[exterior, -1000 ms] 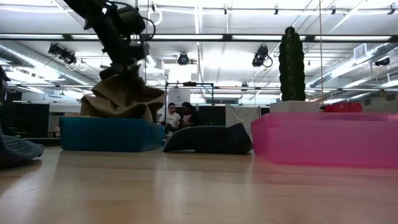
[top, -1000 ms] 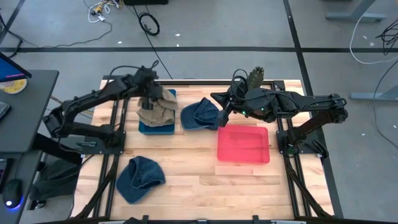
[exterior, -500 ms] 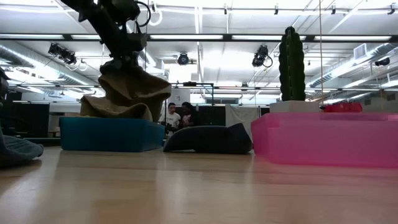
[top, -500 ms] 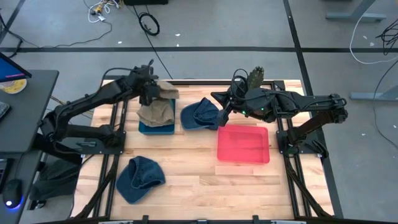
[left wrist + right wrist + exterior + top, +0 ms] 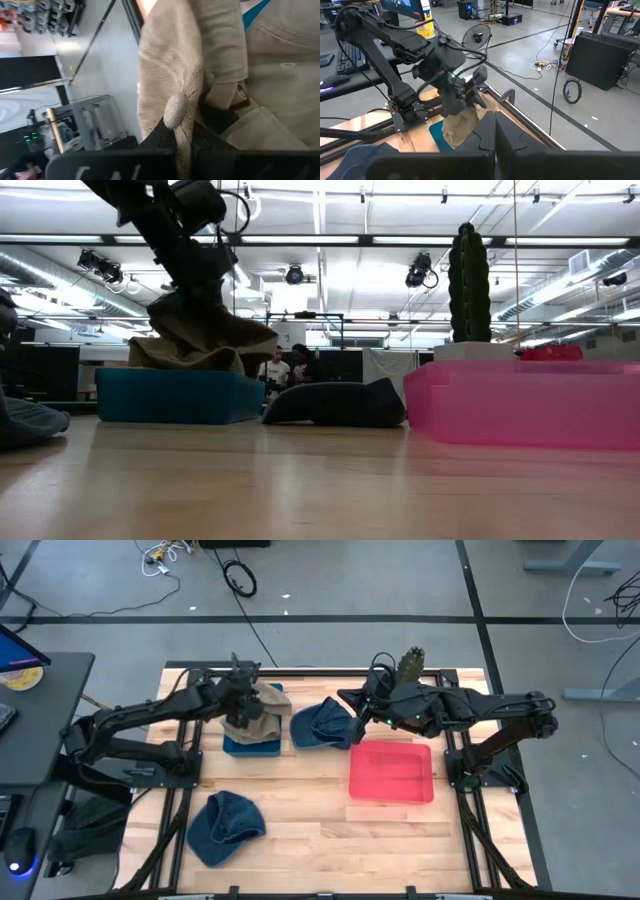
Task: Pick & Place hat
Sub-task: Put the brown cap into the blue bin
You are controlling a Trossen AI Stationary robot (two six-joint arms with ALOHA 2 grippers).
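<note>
One tan hat (image 5: pixel 252 718) pinched in left claw (image 5: pixel 240 692) above blue bin (image 5: pixel 250 745)

Hat (image 5: pixel 252 715) over bin (image 5: pixel 250 745) (seemingly touching); tray (image 5: pixel 391 772) right.

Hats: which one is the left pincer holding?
The tan hat, pinched in the left pincer over the blue bin. The two blue hats lie loose on the table.

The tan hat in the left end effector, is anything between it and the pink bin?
Yes. The tan hat, held over the blue bin, has a dark blue hat lying on the table between it and the pink bin.
</note>
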